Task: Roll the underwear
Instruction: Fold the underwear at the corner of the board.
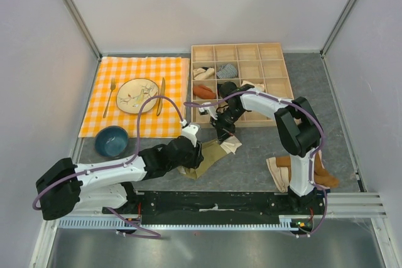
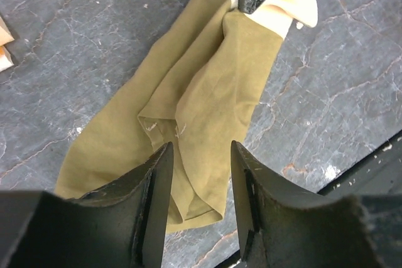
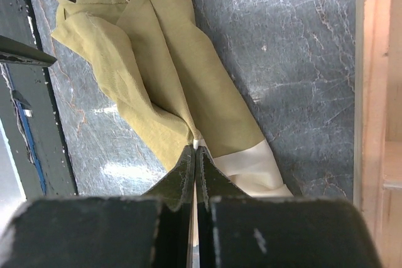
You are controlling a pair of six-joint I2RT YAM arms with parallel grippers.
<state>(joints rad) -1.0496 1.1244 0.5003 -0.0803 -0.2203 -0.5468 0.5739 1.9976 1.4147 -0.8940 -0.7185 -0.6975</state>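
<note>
Nearest, beside the base of the right arm, a pile of clothes [image 1: 303, 171] in rust-brown and pale cloth lies on the grey marbled tabletop [image 1: 264, 155].

The left gripper [image 2: 201, 155] hangs over the near end of the underwear [image 2: 188, 92]. Its jaws stand partly apart, one on each side of the cloth's near tip, with a clear gap between them and nothing clamped.

The underwear [image 1: 207, 160] lies on the tabletop between the two arms, just short of the wooden box [image 1: 241, 45]. It is folded into a long narrow strip running from near left to far right, with the olive cloth at the near end and the cream waistband [image 3: 251, 167] at the far end. A loose fold shows along the middle.

The right gripper [image 3: 196, 149] is at that far end. Its jaws are pressed together and pinch the underwear where the olive cloth meets the waistband.

To the left, a blue bowl [image 1: 112, 140] sits at the near edge of an orange checked cloth [image 1: 94, 111]. Further back on the cloth are a fork [image 1: 112, 95], a plate [image 1: 129, 101] and a knife [image 1: 161, 95].

Far right, the wooden box is divided into compartments. Several on its left side hold rolled items.
</note>
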